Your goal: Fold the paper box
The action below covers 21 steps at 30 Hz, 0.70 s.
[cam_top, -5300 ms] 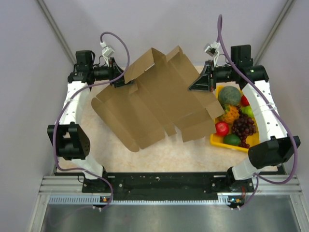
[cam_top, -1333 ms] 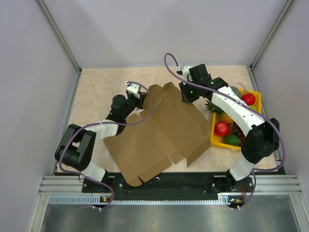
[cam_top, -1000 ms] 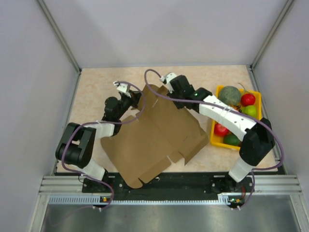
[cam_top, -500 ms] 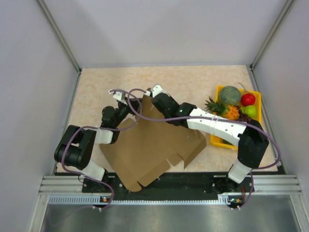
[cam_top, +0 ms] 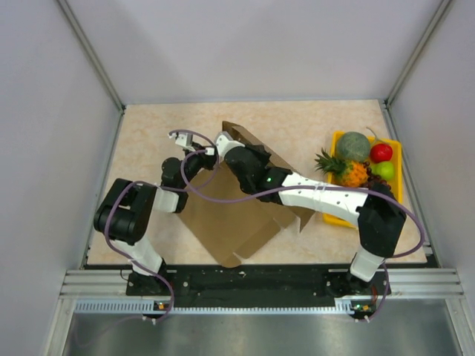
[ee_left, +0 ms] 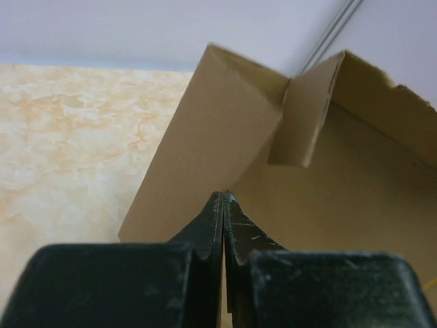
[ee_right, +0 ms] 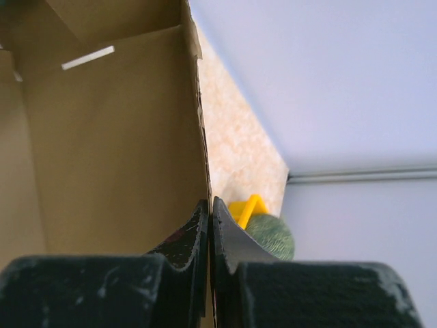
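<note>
The paper box [cam_top: 230, 228] is pinched by the right gripper [ee_right: 210, 203]. Thin edges may be torn if overpulled.

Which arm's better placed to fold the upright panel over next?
Right, likely: the right tool is shut on the free edge of the paper box's upright panel; the left tool is shut on nothing.

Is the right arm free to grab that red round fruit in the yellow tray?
Probably not: the right gripper is clamped on the brown cardboard box, away from the red round fruit in its yellow tray; it must let go first.
</note>
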Motion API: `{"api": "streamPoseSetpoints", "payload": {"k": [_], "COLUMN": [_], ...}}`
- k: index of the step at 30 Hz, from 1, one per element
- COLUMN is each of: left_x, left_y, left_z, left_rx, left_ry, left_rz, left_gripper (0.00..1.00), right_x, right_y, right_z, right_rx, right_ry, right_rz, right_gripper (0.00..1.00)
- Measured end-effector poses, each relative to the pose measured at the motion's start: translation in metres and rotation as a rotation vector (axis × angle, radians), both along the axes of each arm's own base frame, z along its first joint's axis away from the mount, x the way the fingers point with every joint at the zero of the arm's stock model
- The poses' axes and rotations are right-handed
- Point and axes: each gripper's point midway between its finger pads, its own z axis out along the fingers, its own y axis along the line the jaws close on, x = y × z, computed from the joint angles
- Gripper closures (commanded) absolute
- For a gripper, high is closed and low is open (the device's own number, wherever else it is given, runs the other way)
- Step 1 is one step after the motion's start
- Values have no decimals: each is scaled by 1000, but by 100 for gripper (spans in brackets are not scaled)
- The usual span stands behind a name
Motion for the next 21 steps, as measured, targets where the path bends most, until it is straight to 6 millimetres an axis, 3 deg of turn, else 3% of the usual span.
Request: {"api": "streamPoseSetpoints", "payload": {"k": [6, 11, 12, 13, 16, 17, 20, 21], "left_x": [-2, -8, -8, -8, -9, -11, -9, -6], "left_y": [-3, 4, 8, 10, 16, 18, 19, 17], "left_z": [-1, -10, -9, -6, 9, 16, 24, 23], "left_rx": [-14, 33, 54, 75, 113, 121, 153, 167], "left_ry": [12, 31, 34, 35, 8, -8, -30, -17], "left_rz": [-23, -13, -7, -4, 19, 25, 28, 21], "left_gripper": [100, 99, 92, 71, 49, 36, 19, 17], "right_x": [7, 7, 6, 6, 5, 5, 5, 5], "right_y": [2, 0, 1, 1, 2, 2, 5, 5], "right_z": [11, -1, -3, -6, -9, -9, -11, -11], "right_rx": [-48, -66, -66, -65, -60, -56, -50, -49], "right_ry": [-75, -69, -64, -60, -53, -52, -47, -46], "right_rz": [19, 20, 23, 26, 32, 34, 46, 46], "right_gripper": [100, 100, 100, 100, 100, 100, 100, 100]}}
